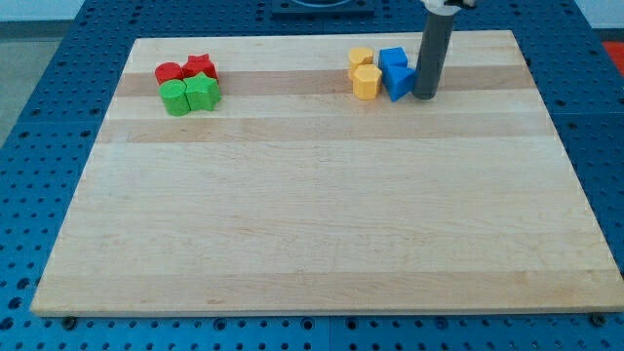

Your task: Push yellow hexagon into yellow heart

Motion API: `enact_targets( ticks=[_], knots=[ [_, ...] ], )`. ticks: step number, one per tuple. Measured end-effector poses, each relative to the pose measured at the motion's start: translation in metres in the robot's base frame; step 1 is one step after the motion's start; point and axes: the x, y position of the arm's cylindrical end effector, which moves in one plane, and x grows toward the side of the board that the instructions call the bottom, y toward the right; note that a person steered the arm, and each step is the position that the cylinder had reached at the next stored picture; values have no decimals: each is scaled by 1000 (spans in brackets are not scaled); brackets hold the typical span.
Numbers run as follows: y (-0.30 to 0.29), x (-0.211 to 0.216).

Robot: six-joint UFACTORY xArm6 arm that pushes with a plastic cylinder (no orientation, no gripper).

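My tip point(425, 96) rests on the worktop point(312, 214), touching the lower blue block point(400, 82); no jaws show. The yellow hexagon point(366, 82) seems to touch the yellow heart point(361, 58), whose shape is unclear.

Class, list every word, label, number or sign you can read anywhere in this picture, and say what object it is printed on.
None: no readable text anywhere.
The wooden board, the yellow blocks, blue blocks, red blocks and green blocks are all unmarked.
The dark rod ending in my tip, just right of the blue blocks, bears no label.
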Motion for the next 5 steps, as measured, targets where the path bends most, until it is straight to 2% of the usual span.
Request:
enact_targets(
  ticks=[3, 4, 5],
  knots=[
    [-2, 1],
    [15, 7],
    [69, 19]
  ],
)
